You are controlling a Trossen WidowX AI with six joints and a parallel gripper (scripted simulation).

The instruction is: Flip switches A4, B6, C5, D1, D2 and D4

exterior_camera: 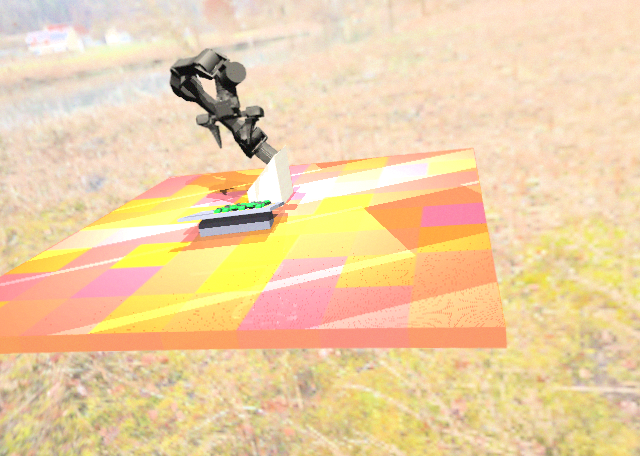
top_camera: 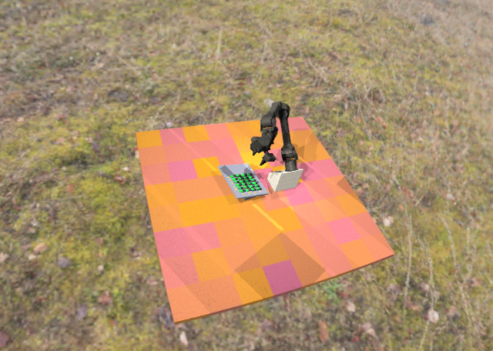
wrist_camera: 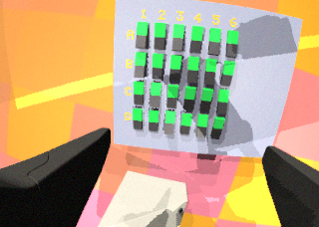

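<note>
The biggest thing is the square tabletop [top_camera: 278, 259] [exterior_camera: 320, 265] [wrist_camera: 55, 33], patched in orange, yellow and pink, with grassy ground [top_camera: 79, 61] [exterior_camera: 568, 389] around it. In the top view, the black arm [top_camera: 286, 132] [exterior_camera: 204, 97] rises in the part toward the upper edge, bent over so that its end points down. The task's panel [top_camera: 242, 167] [exterior_camera: 191, 217] [wrist_camera: 264, 88], flat-faced and pale grey-blue, lies in from the left edge in that view, nearer the upper edge than the lower one. The exterior view shows it slanted on a low base [exterior_camera: 236, 224]. Next in size is an off-white block [top_camera: 287, 180] [exterior_camera: 271, 180] [wrist_camera: 150, 197], near the panel, on the side toward the right edge in the top view.

The tool [top_camera: 257, 158] [exterior_camera: 235, 142] [wrist_camera: 188, 141] is wide open, nothing between its fingers, and hangs above the tabletop, apart from the panel. Dark shadows fall across part of the panel.

Smallest are the switches [top_camera: 246, 182] [exterior_camera: 242, 205] [wrist_camera: 190, 93], four rows by six columns, each green at the end toward the A-row edge and dark at the other. Yellow letters and numbers label them. I cannot tell which end of each is raised.
</note>
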